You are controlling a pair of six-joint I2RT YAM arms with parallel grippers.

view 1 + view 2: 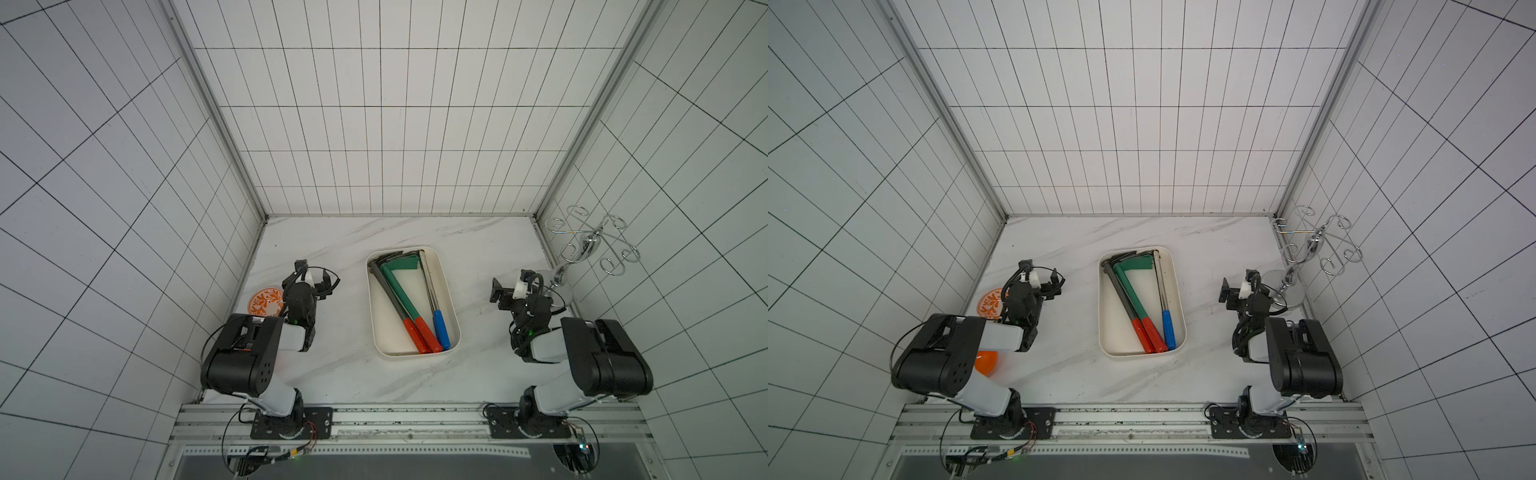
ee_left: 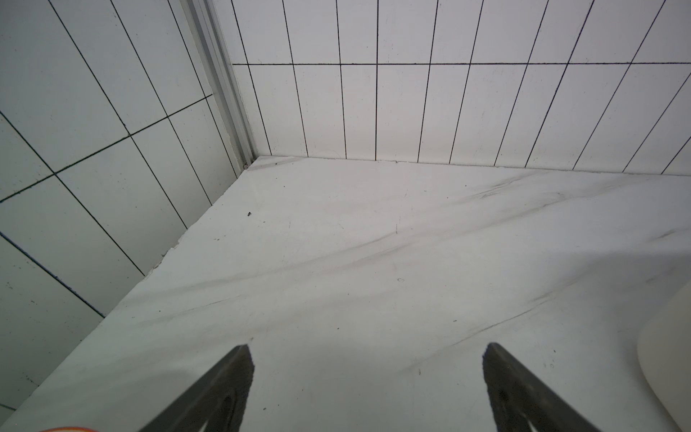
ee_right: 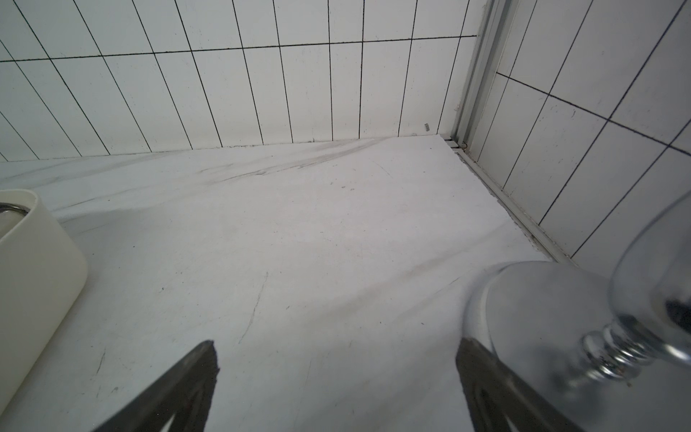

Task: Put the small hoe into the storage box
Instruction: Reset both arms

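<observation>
The cream-white storage box (image 1: 451,299) (image 1: 1180,299) sits mid-table in both top views. Three small hoes lie inside it: a green-shafted one with a red handle (image 1: 401,295), a grey-shafted one with a red handle (image 1: 388,291) and a thin silver one with a blue handle (image 1: 441,330). My left gripper (image 1: 313,276) (image 2: 368,355) hovers left of the box, open and empty. Right of the box, my right gripper (image 1: 512,282) (image 3: 336,351) is open too, with only bare table between its fingers. A corner of the box (image 2: 665,355) (image 3: 37,262) shows in each wrist view.
An orange-patterned plate (image 1: 266,301) lies by the left wall, partly under the left arm. An orange bowl (image 1: 986,362) peeks out beneath that arm. A chrome wire rack (image 1: 590,245) stands at the right wall, its round base (image 3: 542,318) close beside the right gripper.
</observation>
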